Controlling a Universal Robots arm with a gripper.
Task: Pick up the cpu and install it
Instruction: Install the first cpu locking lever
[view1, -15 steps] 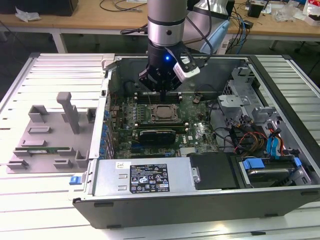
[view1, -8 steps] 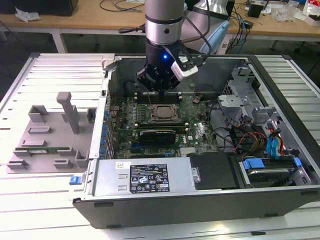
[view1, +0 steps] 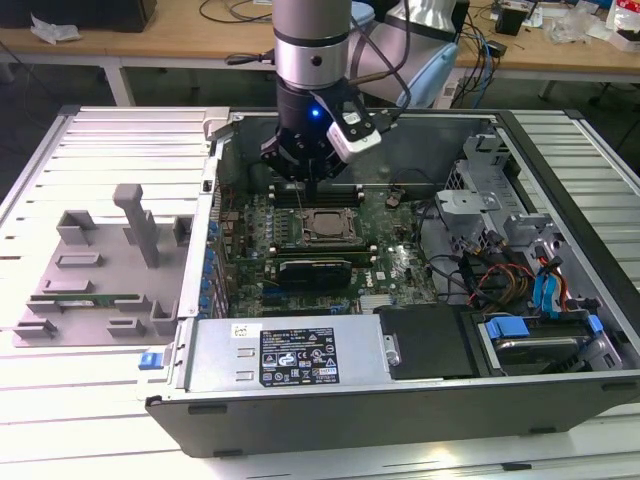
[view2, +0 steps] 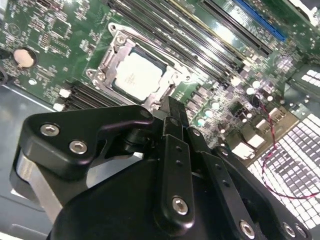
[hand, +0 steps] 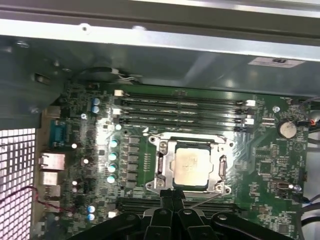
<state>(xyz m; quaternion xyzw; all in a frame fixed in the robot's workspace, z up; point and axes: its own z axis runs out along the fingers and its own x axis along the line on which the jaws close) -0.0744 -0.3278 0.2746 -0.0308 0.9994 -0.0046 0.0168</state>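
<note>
Peering through the first wrist view, I have the gripper (hand: 173, 196) closest to the lens. Its black fingers are pressed together at the tips, with nothing caught between them. The second wrist view agrees: the fingers (view2: 172, 130) meet in one narrow dark bar.

Just past the tips lies the cpu (hand: 191, 166), silver-grey top up, seated flat in the socket (hand: 161, 165) and ringed by its metal frame. The tips stand at the socket's edge, apart from the cpu. Whether they touch the frame I cannot tell.

Beyond the socket, four long memory slots (hand: 180, 107) run side by side across the green motherboard (hand: 270, 170). A coin battery (hand: 286, 129) sits off toward one corner of it.

Pulling back to the exterior view, I see the arm (view1: 310, 40) reaching straight down into the open computer case (view1: 560, 390). The gripper hangs over the board next to the socket, and the cpu (view1: 325, 222) lies near the board's middle. A silver power supply (view1: 290, 355) lies along the case's near edge.

On the exterior view's left, outside the case, a grey fixture (view1: 90, 250) rests on the slatted table (view1: 60, 420). A thin green memory stick (view1: 90, 298) lies in the fixture. Farthest back stand wooden benches (view1: 150, 40) strewn with cables.
</note>
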